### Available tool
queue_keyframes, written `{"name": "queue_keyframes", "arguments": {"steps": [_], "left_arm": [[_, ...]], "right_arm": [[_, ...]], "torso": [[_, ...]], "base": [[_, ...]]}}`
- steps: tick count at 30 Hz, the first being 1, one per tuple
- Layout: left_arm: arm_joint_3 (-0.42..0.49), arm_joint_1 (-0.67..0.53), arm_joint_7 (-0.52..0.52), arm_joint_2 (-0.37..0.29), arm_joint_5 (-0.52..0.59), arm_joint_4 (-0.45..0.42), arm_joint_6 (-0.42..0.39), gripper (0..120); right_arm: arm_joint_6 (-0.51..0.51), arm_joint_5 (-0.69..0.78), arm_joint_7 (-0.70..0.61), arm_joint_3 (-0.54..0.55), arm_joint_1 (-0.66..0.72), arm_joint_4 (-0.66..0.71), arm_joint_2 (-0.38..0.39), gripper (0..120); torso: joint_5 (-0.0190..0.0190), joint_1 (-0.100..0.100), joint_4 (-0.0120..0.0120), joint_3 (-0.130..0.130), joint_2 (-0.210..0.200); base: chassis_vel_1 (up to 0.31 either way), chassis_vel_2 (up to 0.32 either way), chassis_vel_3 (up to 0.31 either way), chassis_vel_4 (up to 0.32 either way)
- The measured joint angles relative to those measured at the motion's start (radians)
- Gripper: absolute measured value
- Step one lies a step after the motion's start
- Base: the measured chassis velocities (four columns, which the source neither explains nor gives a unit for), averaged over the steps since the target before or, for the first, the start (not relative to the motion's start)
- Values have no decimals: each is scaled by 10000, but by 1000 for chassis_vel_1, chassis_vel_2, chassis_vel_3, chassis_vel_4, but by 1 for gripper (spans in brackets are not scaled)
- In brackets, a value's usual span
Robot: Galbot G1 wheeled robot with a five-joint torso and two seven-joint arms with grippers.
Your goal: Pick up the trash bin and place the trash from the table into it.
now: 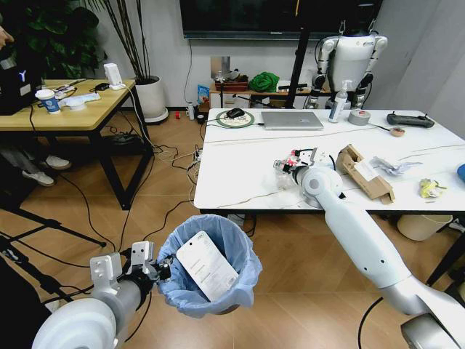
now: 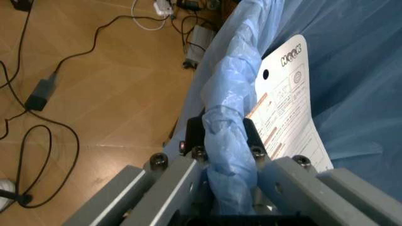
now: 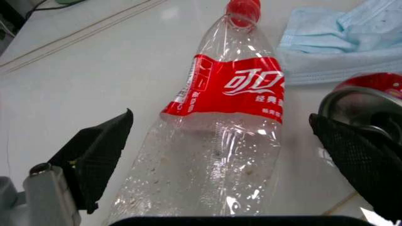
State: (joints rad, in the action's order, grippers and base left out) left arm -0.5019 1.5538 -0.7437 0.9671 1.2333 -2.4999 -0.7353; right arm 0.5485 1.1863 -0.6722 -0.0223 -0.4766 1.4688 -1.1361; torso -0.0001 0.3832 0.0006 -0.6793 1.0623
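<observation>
Clear crumpled plastic bottle with a red label and red cap [image 3: 220, 122] lies flat on the white marble-look table [image 1: 240, 171], mid-frame in the head view, its long axis running straight away between the spread-open fingers of the right gripper [image 3: 220, 165], free table on one side only. Lower left, the left gripper [image 1: 149, 270] clamps the rim of the blue-bagged round trash bin [image 1: 247, 273], below the table's near edge.

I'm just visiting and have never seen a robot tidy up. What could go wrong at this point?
The right gripper is open around the empty bottle; that thin, smooth plastic could squirt out as the fingers close. A can and a face mask lie close by and might get nudged. The left gripper holds the bin only by its bag-covered rim, so it could slip or tip.
</observation>
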Motion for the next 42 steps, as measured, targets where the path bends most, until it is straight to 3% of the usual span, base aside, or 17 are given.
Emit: {"name": "queue_keyframes", "arguments": {"steps": [12, 16, 23, 25, 36, 42], "left_arm": [[-72, -31, 70, -43, 11, 0, 0, 0], [-84, -51, 74, -58, 31, 0, 0, 0], [-83, -55, 78, -41, 37, 0, 0, 0], [-82, -61, 82, -29, 35, 0, 0, 0], [-73, -87, 96, -10, 11, 0, 0, 0], [-63, -92, 99, 36, -4, 0, 0, 0]], "right_arm": [[-114, -261, 281, 19, -27, -302, -132, 100], [-200, -386, 382, 45, -32, -362, -162, 94], [-262, -556, 484, 96, -87, -385, -127, 72], [-312, -737, 553, 128, -129, -386, -100, 59], [-484, -977, 651, 212, -183, -59, -36, 20], [-499, -376, 319, 114, -248, 1093, 301, 1]], "torso": [[0, 0, 2, 0, 2], [0, -1, 1, 1, 2], [0, -1, 0, 1, 2], [0, -2, 0, 1, 2], [3, -1, 1, -1, 1], [5, 1, 0, -2, 1]], "base": [[0, 0, 0, 0], [0, 0, 0, 0], [0, 0, 0, 0], [0, 0, 0, 0], [0, 0, 0, 0], [0, 0, 0, 0]]}}
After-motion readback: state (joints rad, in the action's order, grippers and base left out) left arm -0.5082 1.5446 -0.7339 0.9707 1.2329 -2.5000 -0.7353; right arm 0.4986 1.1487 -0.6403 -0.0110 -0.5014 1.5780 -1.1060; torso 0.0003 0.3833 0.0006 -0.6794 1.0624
